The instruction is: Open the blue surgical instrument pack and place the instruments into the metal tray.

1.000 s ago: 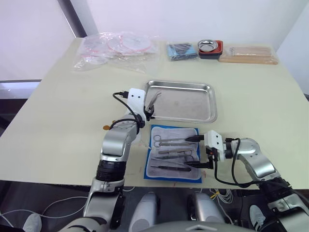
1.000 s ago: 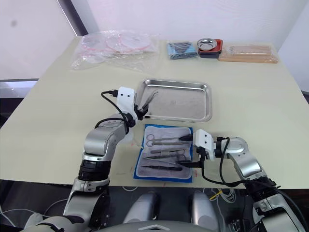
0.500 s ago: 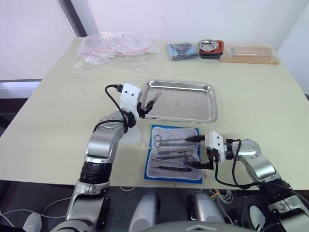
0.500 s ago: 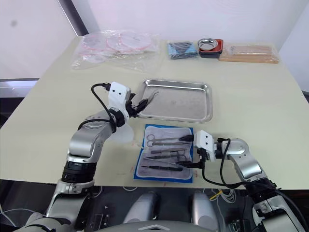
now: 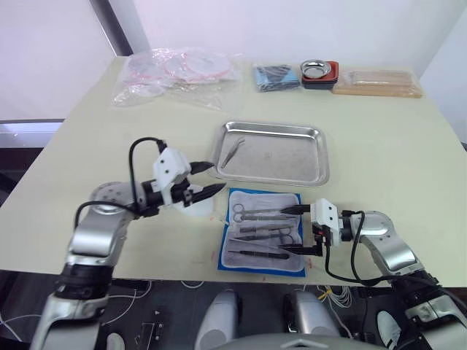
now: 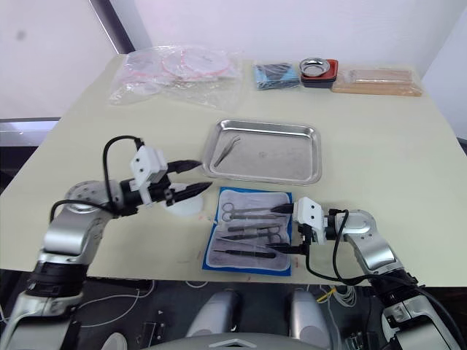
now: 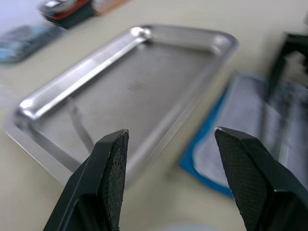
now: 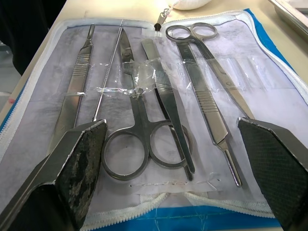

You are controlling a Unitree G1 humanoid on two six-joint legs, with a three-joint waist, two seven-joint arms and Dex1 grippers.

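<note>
Landmark: your reference is the large shallow stainless-steel tray (image 5: 273, 152) with rounded corners, sitting mid-counter (image 5: 87, 182).
Pack: the bright blue fabric instrument pack (image 5: 263, 240) lies unzipped and flat just in front of the tray, its pale grey lining facing up.
Instruments in pack: you can see slim silver instruments (image 8: 159, 96) side by side on the lining: two ring-handled scissors, tweezers and thin handled tools, with a strip of clear tape across them.
Instrument in tray: one slim silver tweezer-like tool (image 5: 233, 152) rests inside the tray, near its left end.
Left claw: your left claw (image 5: 206, 179) hovers off the tray's front-left corner, fingers part open and holding nothing.
Right claw: your right claw (image 5: 298, 230) sits at the pack's right edge, in front of the tray, spread wide with both fingers over the pack's lining; it grips nothing.
Behind the tray: clear plastic bags (image 5: 175, 73), a darker blue bundle (image 5: 276, 76), a small round steel bowl (image 5: 318, 71) and a wooden block (image 5: 376, 82) line the counter's far edge.
</note>
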